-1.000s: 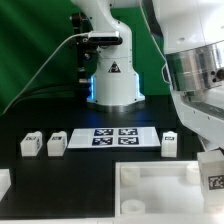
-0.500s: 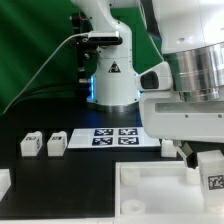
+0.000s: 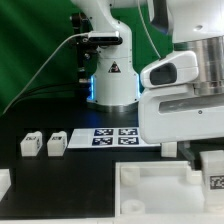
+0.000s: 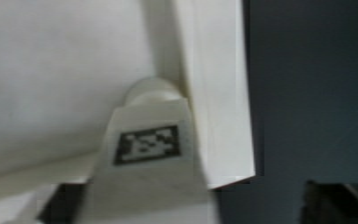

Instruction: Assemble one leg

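A leg, a stubby white block with a square tag on its face, lies against the raised rim of the large white tray part in the wrist view. My gripper is open. One dark fingertip is close beside the leg and the other stands well clear of it. In the exterior view the hand fills the right side, with its fingers low over the tray part. A tagged leg stands just below them.
Two more legs stand at the exterior view's left, near the marker board. Another leg peeks out under the hand. A white part shows at the left edge. The robot base stands behind.
The hand has swung toward the exterior view's left and now covers most of the leg beside the marker board. The leg below the fingers has shifted slightly to the right. The other legs and tray part have not moved.
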Motion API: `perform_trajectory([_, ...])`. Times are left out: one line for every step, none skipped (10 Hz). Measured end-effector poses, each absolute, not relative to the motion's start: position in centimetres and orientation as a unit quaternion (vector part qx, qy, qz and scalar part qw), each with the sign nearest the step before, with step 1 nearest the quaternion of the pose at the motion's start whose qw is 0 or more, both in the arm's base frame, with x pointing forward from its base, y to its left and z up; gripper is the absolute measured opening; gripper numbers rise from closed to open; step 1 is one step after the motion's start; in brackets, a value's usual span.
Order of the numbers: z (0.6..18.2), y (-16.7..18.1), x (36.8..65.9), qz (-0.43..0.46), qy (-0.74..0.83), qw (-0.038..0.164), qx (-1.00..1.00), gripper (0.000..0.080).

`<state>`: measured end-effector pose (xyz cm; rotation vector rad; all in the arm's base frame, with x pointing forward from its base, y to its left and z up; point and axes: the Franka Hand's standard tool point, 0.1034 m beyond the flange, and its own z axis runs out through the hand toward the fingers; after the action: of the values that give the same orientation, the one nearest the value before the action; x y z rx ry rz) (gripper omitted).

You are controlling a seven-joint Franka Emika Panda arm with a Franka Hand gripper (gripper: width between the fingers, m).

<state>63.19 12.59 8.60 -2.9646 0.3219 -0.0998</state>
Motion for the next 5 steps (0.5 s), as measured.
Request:
perform_trajectory([8.59,12.54,63.19,-0.033,0.107,0.079,-0.991,0.0393])
perform_trajectory([8.58,12.46,63.20,-0.033,0.108,0.078,-0.990,0.0317])
perform_trajectory([8.59,12.43,63.23,-0.029,0.158,0.082,-0.984,0.0317])
perform_trajectory([8.59,12.35,63.26,-0.026,0.200,0.086,-0.976,0.0318])
perform_trajectory([8.63,12.10,63.48,-0.024,0.267,0.097,-0.958,0.0318])
